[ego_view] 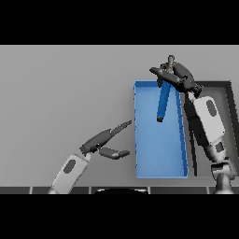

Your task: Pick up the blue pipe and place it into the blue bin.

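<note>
While the right hand (pixel 176 75) curls tight round the top of the blue pipe (pixel 163 102), the pipe hangs below it over the blue bin (pixel 161 163); left hand (pixel 105 142) sits loose-fingered, well apart.

The pipe (pixel 163 100) hangs above the bin's (pixel 158 161) far end.

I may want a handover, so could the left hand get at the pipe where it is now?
Probably not easily. The left hand is open over the table, left of the bin, while the pipe hangs over the bin's far end, gripped by the right hand. The bin lies in between.
</note>
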Robot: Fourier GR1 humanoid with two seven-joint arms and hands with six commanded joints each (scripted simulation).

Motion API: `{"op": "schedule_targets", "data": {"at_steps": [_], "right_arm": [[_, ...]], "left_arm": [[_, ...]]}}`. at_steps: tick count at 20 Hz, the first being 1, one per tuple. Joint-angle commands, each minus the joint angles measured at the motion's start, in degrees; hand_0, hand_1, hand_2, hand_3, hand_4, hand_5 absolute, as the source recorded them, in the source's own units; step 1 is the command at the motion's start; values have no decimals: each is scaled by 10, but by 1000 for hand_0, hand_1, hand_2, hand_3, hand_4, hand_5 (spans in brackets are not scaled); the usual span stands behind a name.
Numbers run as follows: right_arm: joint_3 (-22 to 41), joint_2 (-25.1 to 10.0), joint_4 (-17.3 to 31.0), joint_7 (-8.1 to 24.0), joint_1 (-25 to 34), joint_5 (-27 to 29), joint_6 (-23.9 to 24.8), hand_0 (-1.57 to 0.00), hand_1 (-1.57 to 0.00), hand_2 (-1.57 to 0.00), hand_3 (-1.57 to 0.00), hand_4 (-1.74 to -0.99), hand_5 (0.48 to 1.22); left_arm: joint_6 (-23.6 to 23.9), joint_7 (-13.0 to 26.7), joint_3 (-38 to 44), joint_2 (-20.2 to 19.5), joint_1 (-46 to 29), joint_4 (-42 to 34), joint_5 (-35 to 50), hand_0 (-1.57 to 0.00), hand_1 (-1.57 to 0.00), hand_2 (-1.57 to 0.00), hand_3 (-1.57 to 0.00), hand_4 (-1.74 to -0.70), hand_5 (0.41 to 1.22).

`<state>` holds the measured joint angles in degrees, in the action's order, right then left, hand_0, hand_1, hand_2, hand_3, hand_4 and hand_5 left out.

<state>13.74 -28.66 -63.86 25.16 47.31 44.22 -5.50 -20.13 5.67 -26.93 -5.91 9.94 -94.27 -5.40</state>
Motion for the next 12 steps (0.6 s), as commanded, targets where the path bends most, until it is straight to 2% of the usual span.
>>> {"op": "schedule_targets", "data": {"at_steps": [1,2,4,5,6,7,8,9,10,12], "right_arm": [[3,-3,-5,13,-13,-1,17,-1571,-1571,-1571,-1571,-1499,1221],[11,-6,-5,23,-27,-6,22,-1571,-1571,-1571,-1571,-1499,1221],[26,-17,-13,59,-49,-15,35,-1571,-1571,-1571,-1025,-1586,1221],[31,-20,-8,80,-55,-21,32,-1571,-1571,-1571,-820,-1617,1221],[41,-23,-16,94,-69,-29,23,-1571,-1571,-1571,-681,-1642,1221],[56,-28,-10,98,-72,-33,27,-1571,-1571,-1571,-617,-1662,1221],[79,-42,-4,98,-74,-21,38,-1571,-1571,-1571,-808,-1617,1199],[105,-44,10,98,-75,-10,50,-1571,-1514,-1454,-960,-1573,1188],[133,-54,27,98,-74,14,62,-1257,-1211,-1163,-768,-1515,1176],[205,-69,60,98,-48,100,90,-804,-775,-744,-491,-1385,1114]], "left_arm": [[0,6,4,1,5,2,4,1,1,1,1,-874,479],[2,5,0,2,1,-1,-1,1,1,1,1,-877,479],[0,7,3,2,3,0,5,1,1,1,1,-880,475],[1,5,1,1,1,-2,2,1,1,1,1,-881,476],[0,2,2,-2,-2,-5,3,1,1,1,1,-883,479],[1,6,-2,1,-6,-3,2,1,1,1,1,-885,481],[2,-1,-2,-3,-10,-5,-2,1,1,1,1,-886,483],[4,8,-1,1,-3,-6,-1,1,1,1,1,-885,486],[3,5,-1,1,-2,-6,-1,1,1,1,1,-883,490],[3,11,1,2,4,-6,0,1,1,1,1,-880,495]]}}
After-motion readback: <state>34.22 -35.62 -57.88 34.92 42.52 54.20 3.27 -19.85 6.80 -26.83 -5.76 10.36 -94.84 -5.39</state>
